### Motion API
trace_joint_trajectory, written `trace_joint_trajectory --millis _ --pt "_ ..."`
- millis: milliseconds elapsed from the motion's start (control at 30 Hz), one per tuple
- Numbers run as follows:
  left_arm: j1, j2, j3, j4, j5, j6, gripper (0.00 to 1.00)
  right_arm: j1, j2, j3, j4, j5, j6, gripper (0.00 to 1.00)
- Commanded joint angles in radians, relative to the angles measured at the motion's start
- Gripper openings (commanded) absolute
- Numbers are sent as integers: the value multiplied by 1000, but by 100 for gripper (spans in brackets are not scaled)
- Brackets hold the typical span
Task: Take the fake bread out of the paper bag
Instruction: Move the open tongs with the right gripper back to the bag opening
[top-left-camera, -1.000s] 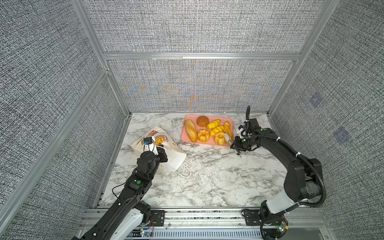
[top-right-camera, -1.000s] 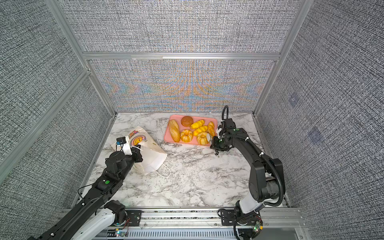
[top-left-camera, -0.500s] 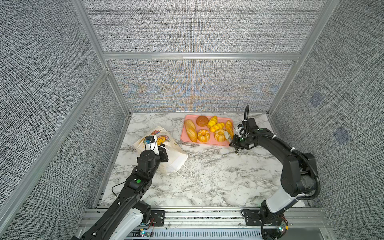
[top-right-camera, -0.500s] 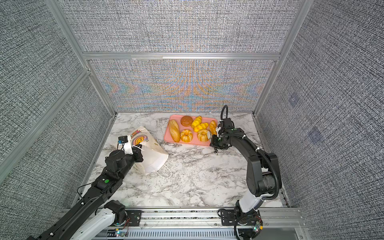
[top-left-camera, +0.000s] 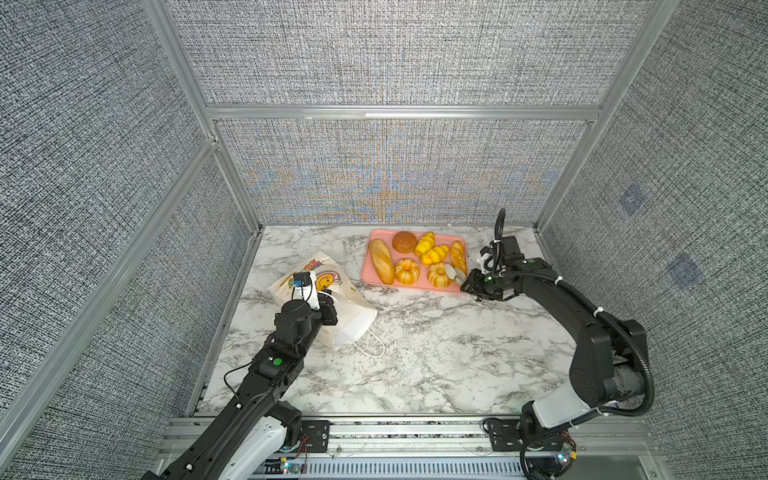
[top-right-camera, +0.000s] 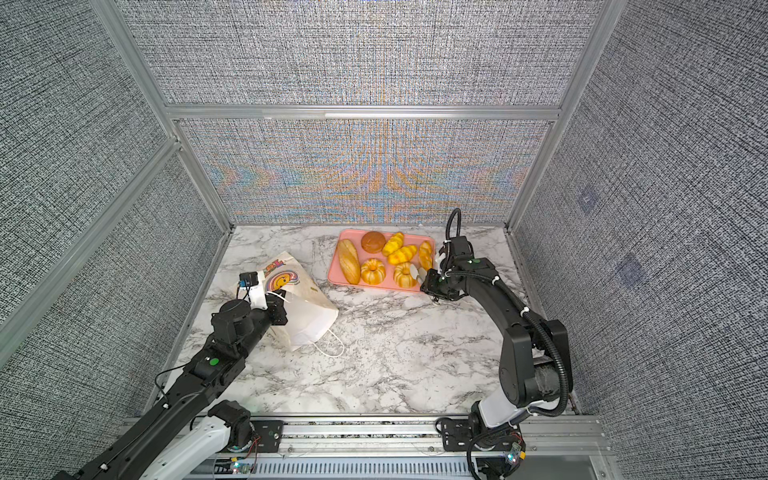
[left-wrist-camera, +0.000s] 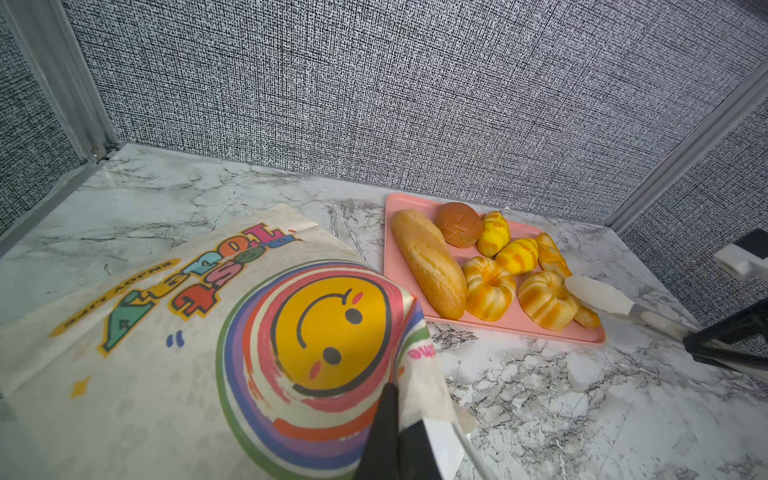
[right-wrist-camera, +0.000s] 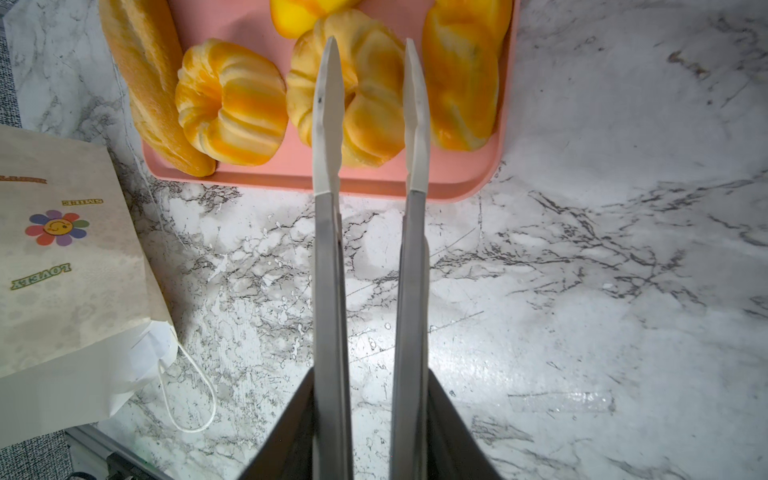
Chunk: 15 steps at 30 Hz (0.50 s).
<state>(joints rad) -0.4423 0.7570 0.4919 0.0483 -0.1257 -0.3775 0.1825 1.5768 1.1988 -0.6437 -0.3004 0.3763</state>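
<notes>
The white paper bag (top-left-camera: 347, 320) (top-right-camera: 305, 320) lies on its side at the left, smiley print up. My left gripper (top-left-camera: 328, 309) (left-wrist-camera: 401, 411) is shut on a fold of the paper bag (left-wrist-camera: 187, 353) near its mouth. Several pieces of fake bread lie on the pink tray (top-left-camera: 415, 287): a long loaf (top-left-camera: 382, 262), a brown bun (top-left-camera: 404, 242), two ring cakes (top-left-camera: 407, 271) and croissants (top-left-camera: 435, 254). My right gripper (right-wrist-camera: 370, 45) (top-left-camera: 467, 290) is part open, holding a pair of tongs. The tongs' pale tips (right-wrist-camera: 328, 104) reach over the tray's near edge, above a ring cake (right-wrist-camera: 370, 120). The bag's inside is hidden.
The tray (right-wrist-camera: 374, 183) sits at the back right of the marble table (top-left-camera: 436, 353), close to the rear wall. A white cord handle (top-left-camera: 372, 345) trails from the bag's mouth. Padded walls and metal posts enclose the table on three sides.
The right gripper's fingers have parted a little wider, and it has shifted slightly along the tray's near edge. The left arm and bag have stayed put.
</notes>
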Motion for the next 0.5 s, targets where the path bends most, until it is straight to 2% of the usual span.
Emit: trace_joint_trajectory --millis 0,133,200,333,467 --pt "0 -7 8 -16 30 24 0 0 -12 -4 12 -27 3 37" --pt "0 -15 17 -32 60 105 0 0 -61 8 -14 -37 -2 37" --pt "-1 -8 20 -30 125 167 0 0 -104 7 -32 -56 -16 36" --pt "0 26 61 -77 247 266 0 7 -208 -31 -73 -150 -54 33" --pt "-1 31 78 -114 271 369 0 45 -336 -137 -46 -259 -20 31"
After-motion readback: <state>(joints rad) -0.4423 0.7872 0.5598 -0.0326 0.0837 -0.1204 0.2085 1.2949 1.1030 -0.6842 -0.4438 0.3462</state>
